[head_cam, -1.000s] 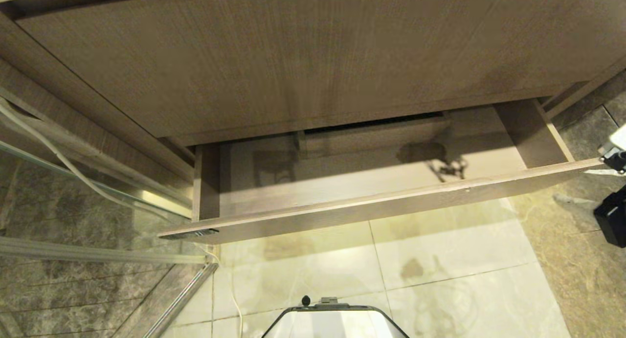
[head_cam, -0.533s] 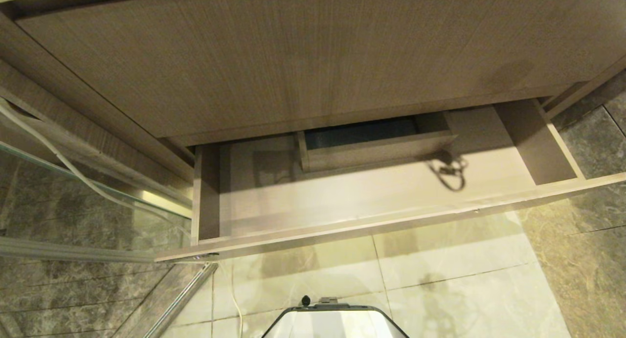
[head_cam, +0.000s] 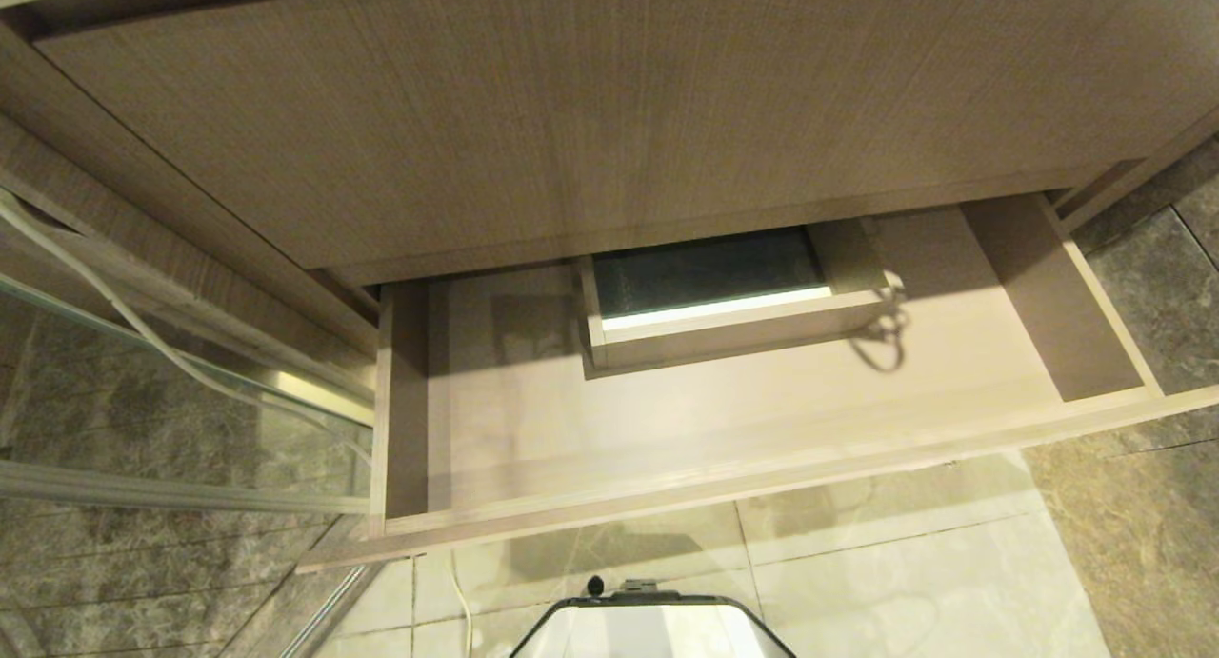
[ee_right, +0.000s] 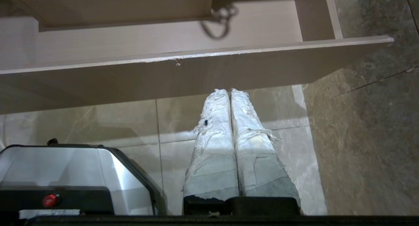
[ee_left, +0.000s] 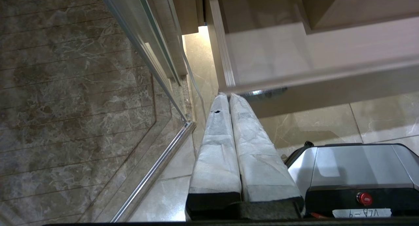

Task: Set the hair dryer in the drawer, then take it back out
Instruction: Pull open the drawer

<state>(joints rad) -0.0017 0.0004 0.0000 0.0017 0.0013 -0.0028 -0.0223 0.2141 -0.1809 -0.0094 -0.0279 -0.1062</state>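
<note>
The drawer (head_cam: 724,420) stands pulled far out, a wide shallow light wood-grain tray with nothing lying in it; only a dark looped shadow (head_cam: 884,344) falls on its floor. The hair dryer is out of view. My right gripper (ee_right: 230,90) is shut and empty, low over the floor tiles just in front of the drawer front (ee_right: 196,72). The left gripper (ee_left: 229,95) is also shut and empty, parked below the drawer's left front corner (ee_left: 226,85). Neither gripper shows in the head view.
A boxed cutout (head_cam: 724,329) sits at the drawer's mid-back. A taller wood-grain panel (head_cam: 609,115) hangs over it. A glass partition with metal rails (head_cam: 190,372) and a white cable (head_cam: 114,306) stand to the left. My base (head_cam: 652,629) is on the tiles below.
The drawer has slid further out toward me, uncovering the cutout at its back. My right gripper, at the head view's right edge a second ago, has left that view.
</note>
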